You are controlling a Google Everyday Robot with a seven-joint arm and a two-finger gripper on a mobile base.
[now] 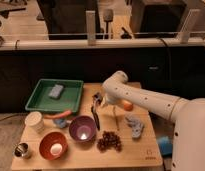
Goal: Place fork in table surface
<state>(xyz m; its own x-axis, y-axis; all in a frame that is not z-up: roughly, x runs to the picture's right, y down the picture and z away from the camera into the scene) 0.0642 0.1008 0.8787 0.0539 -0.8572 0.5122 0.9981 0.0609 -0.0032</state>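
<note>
The gripper hangs over the middle of the table, just behind the purple bowl. A green tray sits at the far left corner. Grapes lie near the front edge.

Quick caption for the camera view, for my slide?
Gripper above light-brown wooden table surface, right of green rectangular tray, dark fork just below it.

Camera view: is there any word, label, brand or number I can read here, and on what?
No text can be read.
A small dark mark near a corner of the light-brown wooden table surface: too small to tell whether it is writing.
The gripper, over the table surface just right of the green rectangular tray: no lettering visible.
</note>
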